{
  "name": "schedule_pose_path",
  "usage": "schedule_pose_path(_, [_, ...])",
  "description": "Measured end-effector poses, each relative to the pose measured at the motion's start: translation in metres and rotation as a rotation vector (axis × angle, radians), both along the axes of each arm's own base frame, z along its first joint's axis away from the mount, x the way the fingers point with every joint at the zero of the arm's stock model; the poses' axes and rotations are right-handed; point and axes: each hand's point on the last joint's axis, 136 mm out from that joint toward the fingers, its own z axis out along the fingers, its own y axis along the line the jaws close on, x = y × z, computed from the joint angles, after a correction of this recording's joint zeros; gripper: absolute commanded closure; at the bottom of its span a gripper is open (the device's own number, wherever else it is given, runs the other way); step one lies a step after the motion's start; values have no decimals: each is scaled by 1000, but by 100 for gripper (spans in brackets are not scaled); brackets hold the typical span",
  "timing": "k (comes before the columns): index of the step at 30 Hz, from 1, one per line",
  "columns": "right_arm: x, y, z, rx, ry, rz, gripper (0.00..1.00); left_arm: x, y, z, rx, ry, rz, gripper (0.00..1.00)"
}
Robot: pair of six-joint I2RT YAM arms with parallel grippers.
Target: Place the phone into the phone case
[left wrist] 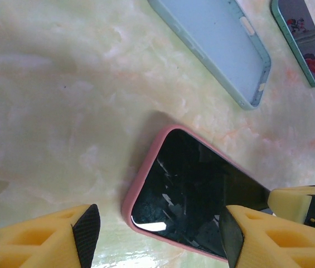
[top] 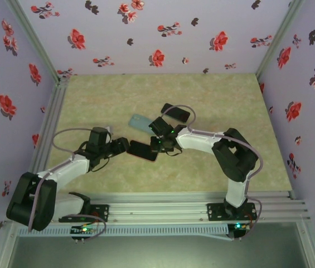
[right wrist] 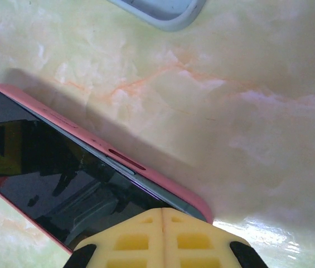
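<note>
A black phone (top: 142,149) lies screen up inside a pink case (left wrist: 146,178) at the middle of the table. In the right wrist view the phone's (right wrist: 51,173) grey side edge with its button stands just above the pink rim (right wrist: 168,181). My right gripper (right wrist: 163,223) is shut, its yellow fingers together and resting on the phone's corner. My left gripper (left wrist: 157,234) is open, with the case's opposite corner below its pads and not touching either one. In the top view the left gripper (top: 125,146) and right gripper (top: 158,146) flank the phone.
An empty light blue case (left wrist: 218,39) lies just beyond the phone, open side up. Further right lies another phone (left wrist: 305,33) with a teal frame and a dark reflective face. Flowered walls enclose the marbled table (top: 213,156).
</note>
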Motion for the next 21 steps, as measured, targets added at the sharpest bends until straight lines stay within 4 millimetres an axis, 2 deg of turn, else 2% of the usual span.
schedule_pose_path(21, [-3,-9,-2,10,-1,-23,100,-1,-2,1,-6,0,-2,37])
